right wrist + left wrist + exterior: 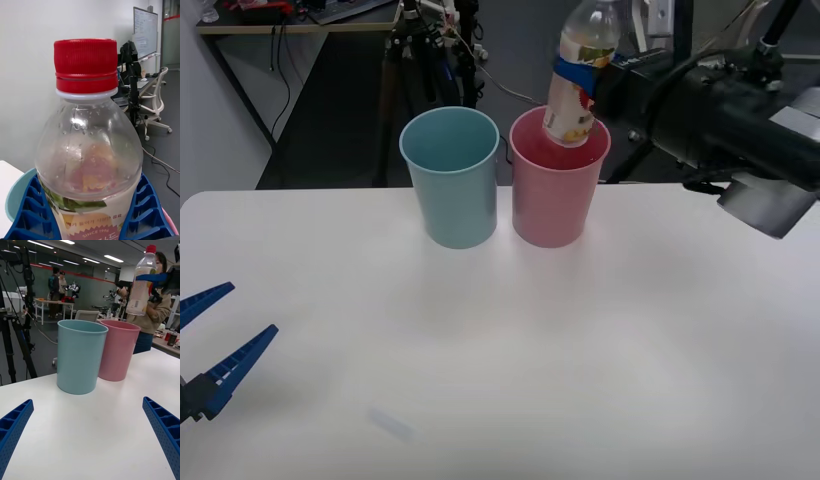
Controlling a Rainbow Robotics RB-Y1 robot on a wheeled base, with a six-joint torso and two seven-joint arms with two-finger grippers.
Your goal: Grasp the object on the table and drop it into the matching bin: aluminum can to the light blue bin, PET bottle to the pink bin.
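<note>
The PET bottle (578,80), clear with a red cap (85,63) and a white-yellow label, hangs upright above the pink bin (558,195), its base at the rim. My right gripper (583,70) is shut on the bottle's body, blue fingers (144,210) pressed on both sides. The light blue bin (452,185) stands just left of the pink one, near the far edge of the white table (500,350). My left gripper (205,335) hovers open over the table's near left. From the left wrist, the bottle (140,285) floats over the pink bin (118,350).
A black tripod (405,50) and cables stand on the dark floor behind the table. The right arm's dark body (725,120) reaches in from the right above the table's far edge. Wide bare tabletop lies between the bins and my left gripper.
</note>
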